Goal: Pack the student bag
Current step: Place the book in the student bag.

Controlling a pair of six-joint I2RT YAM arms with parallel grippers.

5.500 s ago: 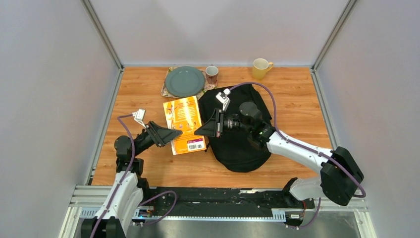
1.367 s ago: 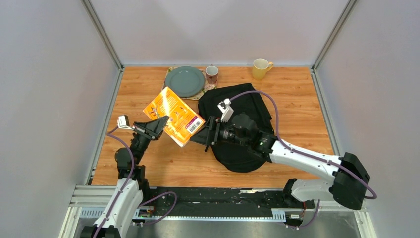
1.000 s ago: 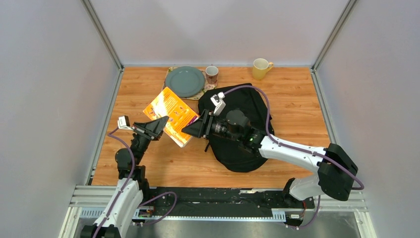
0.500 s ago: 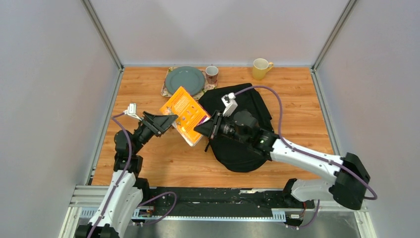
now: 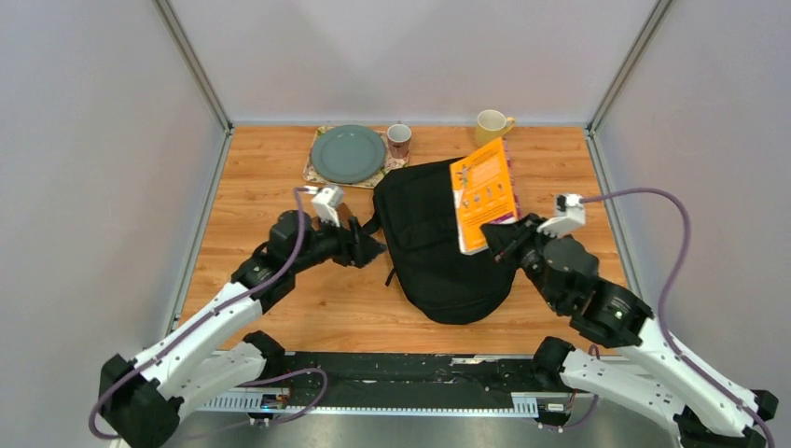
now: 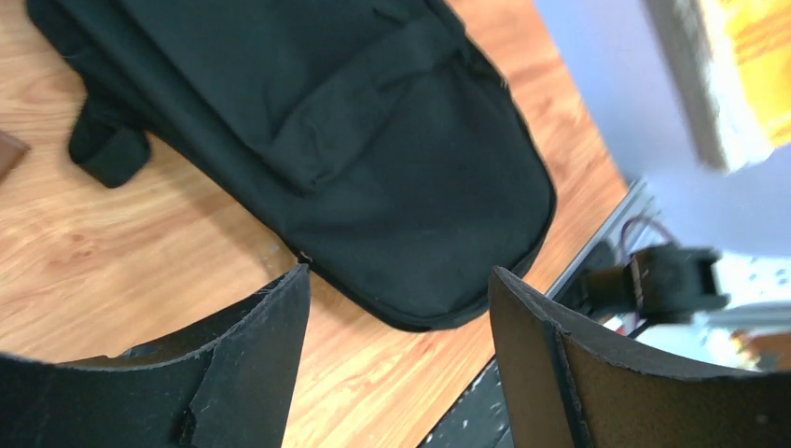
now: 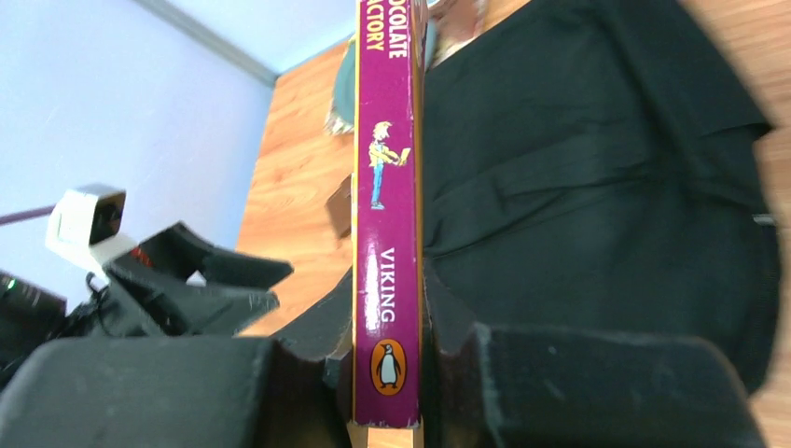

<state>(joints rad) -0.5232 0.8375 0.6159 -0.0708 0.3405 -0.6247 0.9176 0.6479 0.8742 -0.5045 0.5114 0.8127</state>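
Student bag (image 5: 431, 257) between wide-open left pincer (image 5: 372, 249) and right pincer (image 5: 498, 239) tight on book (image 5: 483, 191) (plate (image 5: 348, 154), yellow mug (image 5: 491, 127) beyond)

The lower end of the book (image 5: 483, 191) shows between the fingers of the right gripper (image 7: 387, 322). From above, the book covers part of the right edge of the student bag (image 5: 424, 243) and the foot of the yellow mug (image 5: 490, 121). In the right wrist view the upper edge cuts the spine, so only the ends of the title words can be read, and the spine hides most of the green plate (image 7: 342, 84). In the left wrist view the book is a blurred orange patch cut off at the top right corner, and the student bag runs past the upper edge. The mat (image 5: 310, 174) under the plate shows at its corners and along its right side.
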